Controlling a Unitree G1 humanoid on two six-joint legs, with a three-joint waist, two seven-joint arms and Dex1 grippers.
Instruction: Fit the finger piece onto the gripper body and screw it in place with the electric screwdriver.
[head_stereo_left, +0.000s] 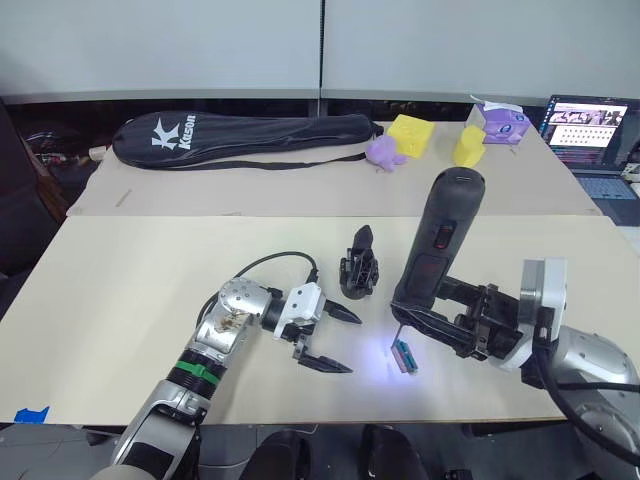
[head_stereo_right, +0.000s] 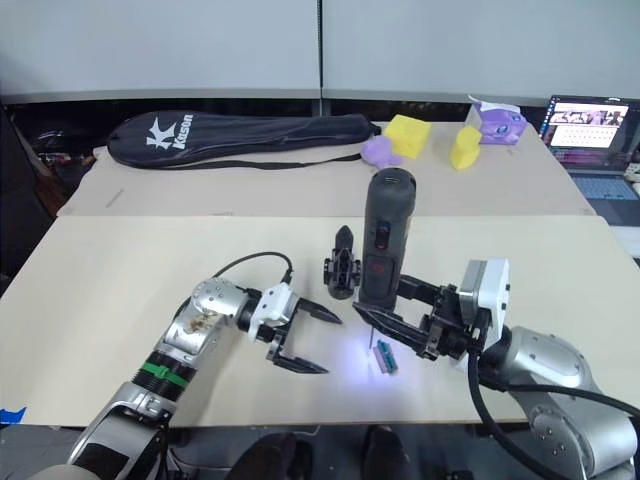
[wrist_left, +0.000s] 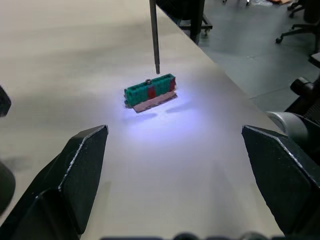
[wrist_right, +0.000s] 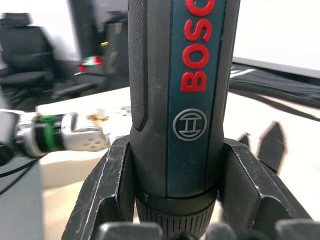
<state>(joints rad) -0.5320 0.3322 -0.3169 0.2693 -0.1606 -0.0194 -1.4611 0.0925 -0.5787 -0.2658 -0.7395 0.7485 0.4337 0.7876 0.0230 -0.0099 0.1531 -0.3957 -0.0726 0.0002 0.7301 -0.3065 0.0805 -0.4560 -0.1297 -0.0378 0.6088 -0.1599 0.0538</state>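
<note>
The right hand (head_stereo_left: 440, 325) grips the electric screwdriver (head_stereo_left: 440, 235) upright, bit over the green block (head_stereo_left: 404, 355), probably to pick a screw. The left hand (head_stereo_left: 325, 340) waits open. The gripper body (head_stereo_left: 359, 266) stands on the counter (head_stereo_left: 120, 290) at 12 o'clock of it.

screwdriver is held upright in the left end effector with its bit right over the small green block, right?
Not quite: the right end effector holds the electric screwdriver, as the right wrist view shows. The left end effector is open and empty. The rest holds: the tool stands upright, its bit just above the green block.
</note>
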